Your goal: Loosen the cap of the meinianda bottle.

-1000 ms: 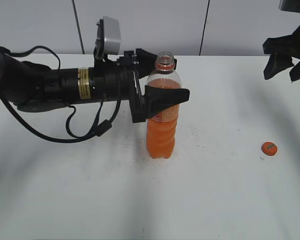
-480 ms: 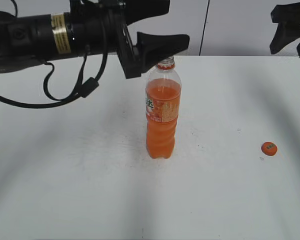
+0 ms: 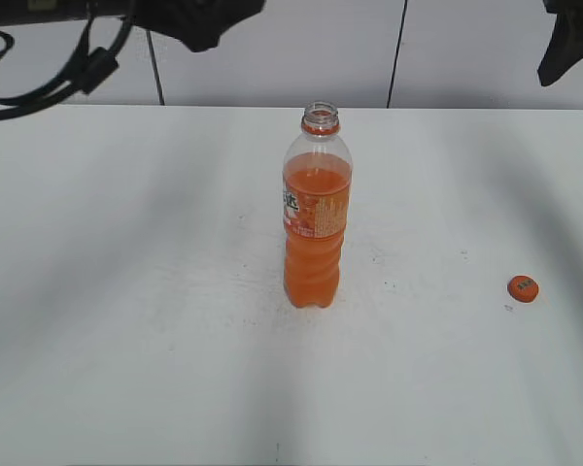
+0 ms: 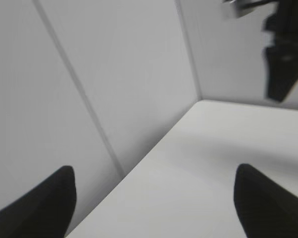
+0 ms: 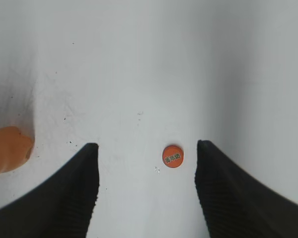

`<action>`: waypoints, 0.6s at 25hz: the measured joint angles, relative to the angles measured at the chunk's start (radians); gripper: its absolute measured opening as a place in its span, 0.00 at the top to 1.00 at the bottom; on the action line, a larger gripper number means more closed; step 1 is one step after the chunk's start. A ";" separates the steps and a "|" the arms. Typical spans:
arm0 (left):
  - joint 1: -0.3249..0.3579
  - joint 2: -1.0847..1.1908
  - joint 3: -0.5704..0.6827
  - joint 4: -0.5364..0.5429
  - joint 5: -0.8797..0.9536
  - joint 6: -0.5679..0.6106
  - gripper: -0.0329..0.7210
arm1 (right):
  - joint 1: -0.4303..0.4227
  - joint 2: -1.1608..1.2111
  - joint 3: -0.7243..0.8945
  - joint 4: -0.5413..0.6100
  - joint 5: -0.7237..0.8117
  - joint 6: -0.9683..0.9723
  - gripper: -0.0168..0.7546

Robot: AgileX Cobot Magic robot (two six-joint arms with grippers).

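Observation:
The meinianda bottle [image 3: 317, 214] stands upright in the middle of the white table [image 3: 126, 320], its mouth open and capless, with an orange neck ring. Its base shows at the left edge of the right wrist view [image 5: 7, 148]. The orange cap [image 3: 523, 287] lies flat on the table at the right, also in the right wrist view [image 5: 173, 156]. My left gripper [image 4: 154, 186] is open and empty, raised at the top left of the exterior view, facing the wall. My right gripper [image 5: 146, 158] is open and empty, high above the cap, at the top right corner of the exterior view [image 3: 568, 44].
A grey panelled wall [image 3: 272, 49] runs behind the table's far edge. The left arm's black cable [image 3: 39, 83] hangs at the top left. The other arm shows as a dark shape in the left wrist view [image 4: 285, 54].
My left gripper has moved away from the bottle and risen up and left, nearly out of the exterior view. My right gripper has risen too. Bottle and cap have not moved.

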 joint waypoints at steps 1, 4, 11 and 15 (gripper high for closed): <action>0.000 -0.016 0.000 0.000 0.109 -0.021 0.18 | 0.000 0.000 -0.004 0.000 0.004 0.000 0.38; 0.000 -0.035 0.000 -0.043 0.437 -0.056 0.18 | 0.000 0.000 -0.009 0.000 0.007 0.000 0.38; 0.001 -0.035 0.000 -0.533 0.885 0.223 0.18 | 0.000 -0.013 -0.010 0.000 0.009 0.000 0.38; 0.040 -0.033 -0.006 -0.789 1.027 0.363 0.18 | 0.000 -0.016 -0.011 0.000 0.009 0.000 0.38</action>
